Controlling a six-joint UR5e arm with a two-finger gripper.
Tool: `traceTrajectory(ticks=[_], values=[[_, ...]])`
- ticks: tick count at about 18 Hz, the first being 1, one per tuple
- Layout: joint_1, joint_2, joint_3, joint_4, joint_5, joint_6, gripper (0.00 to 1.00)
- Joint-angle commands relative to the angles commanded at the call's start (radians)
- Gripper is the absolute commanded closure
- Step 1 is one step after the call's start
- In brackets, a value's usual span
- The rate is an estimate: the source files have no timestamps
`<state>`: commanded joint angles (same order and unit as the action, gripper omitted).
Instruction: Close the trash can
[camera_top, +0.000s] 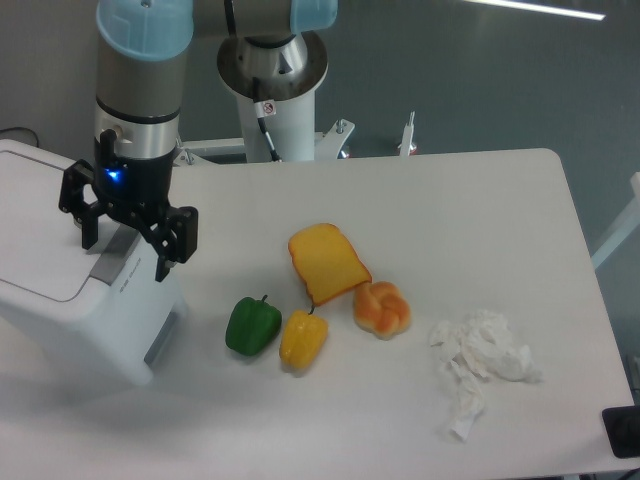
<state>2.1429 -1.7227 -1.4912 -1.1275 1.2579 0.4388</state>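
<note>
The trash can (75, 310) is a large white boxy bin at the left edge of the table, with its flat lid (40, 235) lying down on the body. A grey strip shows at the lid's right end and a grey pedal recess (165, 335) on its front. My gripper (125, 255) hangs over the bin's right end, pointing down. Its two black fingers (163, 262) stand apart with nothing between them, so it is open. Whether the fingertips touch the lid I cannot tell.
On the table right of the bin lie a green pepper (252, 325), a yellow pepper (303, 339), a bread slice (328, 262), a bun (382, 308) and crumpled white paper (482, 358). The robot base (272, 75) stands behind the table.
</note>
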Motion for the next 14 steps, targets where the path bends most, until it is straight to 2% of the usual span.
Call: traceTrajectory(ticks=[3,6,10,14], values=[[0.047,0.008,0.029,-0.002,-0.040,-0.017,0.00],[0.138,0.011,0.037,0.000,-0.057,0.012,0.00],[0.300,-0.003,0.025,-0.002,-0.055,0.240,0.00],[0.434,-0.073,0.032,0.000,-0.058,0.553,0.00]])
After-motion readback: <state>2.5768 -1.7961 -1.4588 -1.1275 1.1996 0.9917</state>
